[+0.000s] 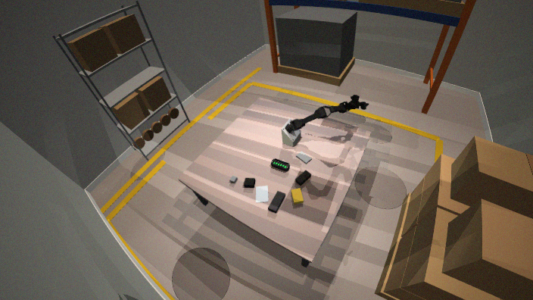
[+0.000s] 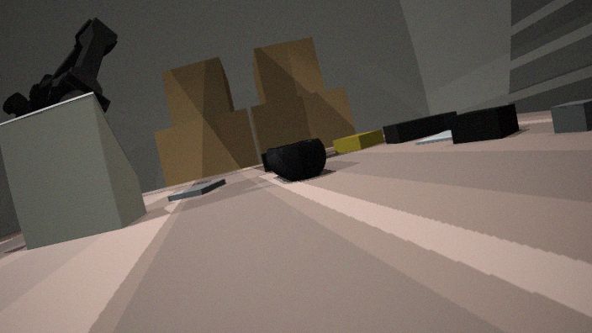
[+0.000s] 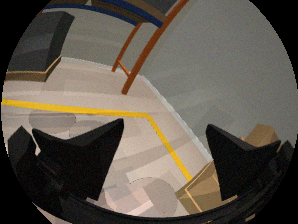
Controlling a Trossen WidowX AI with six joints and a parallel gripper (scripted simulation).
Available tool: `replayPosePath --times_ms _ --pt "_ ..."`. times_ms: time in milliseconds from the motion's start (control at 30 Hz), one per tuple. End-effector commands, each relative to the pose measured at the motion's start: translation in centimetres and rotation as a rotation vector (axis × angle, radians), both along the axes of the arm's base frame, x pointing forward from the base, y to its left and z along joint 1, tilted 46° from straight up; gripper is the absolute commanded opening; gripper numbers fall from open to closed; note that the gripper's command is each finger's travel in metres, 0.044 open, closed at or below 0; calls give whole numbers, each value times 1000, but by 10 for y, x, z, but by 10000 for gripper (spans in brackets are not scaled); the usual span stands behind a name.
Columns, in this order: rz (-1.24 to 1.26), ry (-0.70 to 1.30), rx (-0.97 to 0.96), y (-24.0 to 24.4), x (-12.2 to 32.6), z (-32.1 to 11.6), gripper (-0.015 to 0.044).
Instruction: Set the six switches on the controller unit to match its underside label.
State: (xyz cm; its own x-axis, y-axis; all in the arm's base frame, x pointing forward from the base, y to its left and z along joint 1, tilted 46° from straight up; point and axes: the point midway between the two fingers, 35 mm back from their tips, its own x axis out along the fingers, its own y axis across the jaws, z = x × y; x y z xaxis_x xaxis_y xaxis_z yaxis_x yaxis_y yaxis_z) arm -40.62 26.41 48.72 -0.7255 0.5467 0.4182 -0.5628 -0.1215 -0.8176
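The dark controller unit [image 1: 280, 167] [image 2: 298, 161] sits on the bench [image 1: 235, 144] [image 2: 294, 252], switch side up. A row of green marks shows along its top in the top view. Which switch ends are pressed is too small to tell. The label on its underside is hidden. My gripper [image 1: 366, 104] [image 3: 166, 125] is open and empty, far from the unit and beyond the pedestal. The wrist view shows floor, wall and boxes past the wide-apart fingers, and no part of the unit.
The arm stands on a grey-green pedestal [image 1: 290, 139] [image 2: 63, 177]. A flat grey plate [image 1: 303, 157] [image 2: 197, 191] lies between it and the unit. Nearby are black blocks [image 1: 303, 178], a yellow block [image 1: 297, 195] [image 2: 357, 142], a white card [image 1: 262, 194] and a small grey block [image 1: 233, 179] [image 2: 571, 118].
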Motion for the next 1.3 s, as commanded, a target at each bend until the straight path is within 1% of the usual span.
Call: replayPosePath --times_ms 0,100,200,300,467,667,867,1100,1267 --pt "0 0 0 0 0 0 374" --pt "-1 0 -1 1 0 0 295" --pt "-16 0 -23 12 6 -3 216" --pt "-50 4 -68 36 22 -8 138" --pt "-124 26 -155 81 59 -16 6" --pt "-231 76 -275 134 119 -27 0" --pt "-342 148 -391 176 188 -39 0" --pt "-476 259 -519 210 276 -54 0" --pt "-577 350 -608 226 343 -69 0"
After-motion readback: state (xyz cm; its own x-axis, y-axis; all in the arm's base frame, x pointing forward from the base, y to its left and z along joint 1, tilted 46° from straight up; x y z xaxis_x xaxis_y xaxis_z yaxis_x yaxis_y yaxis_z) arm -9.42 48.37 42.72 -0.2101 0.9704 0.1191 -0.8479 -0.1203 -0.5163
